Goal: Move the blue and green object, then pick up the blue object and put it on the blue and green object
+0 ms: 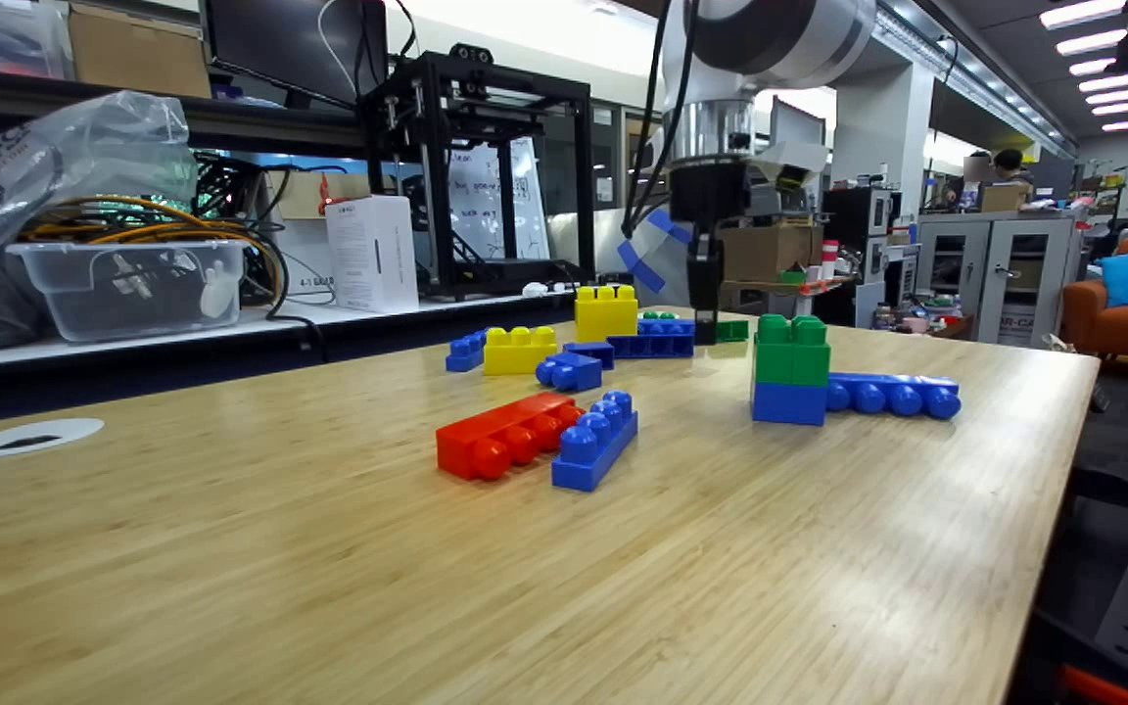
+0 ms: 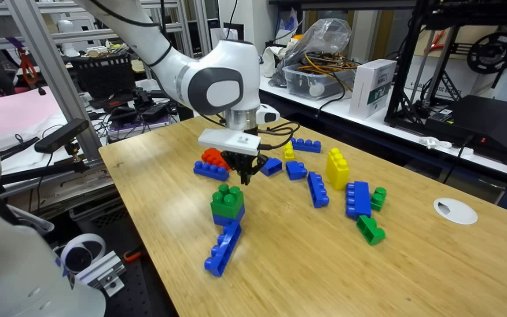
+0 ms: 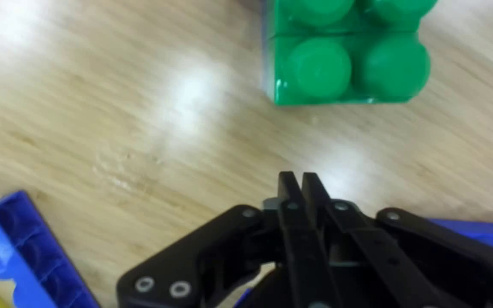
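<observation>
While the blue and green object [image 2: 228, 204] stands upright with a long blue strip [image 2: 225, 248] just beside it, the gripper [image 3: 299, 174] hangs near it above the table [image 2: 324, 273], clenched all but tight, a mere sliver between its tips and nothing held. Judging by the layout, the work sits at the first step or on the turn into the second: whether the tower stands where it is wanted I cannot say, but its green studs are bare, so the stacking is not yet done. The blue object [image 2: 271, 166] is, as far as so small and coarse a view allows, the chunky brick lying on its side, with a similar blue brick [image 2: 296, 170] near it. Fetching it would call for parting the fingers, coming down squarely, then turning it so its hollow meets the studs. Pale, glossy wood grain makes up the tabletop, which carries a white disc [image 2: 460, 213], a red brick [image 1: 495, 431], a tall yellow brick [image 2: 337, 169] and a green brick [image 2: 373, 232]; around it the room is cluttered, with a black open-framed machine [image 1: 435, 176], a clear bin [image 1: 153, 294], a white carton [image 1: 371, 253] and an orange sofa [image 1: 1127, 333]
</observation>
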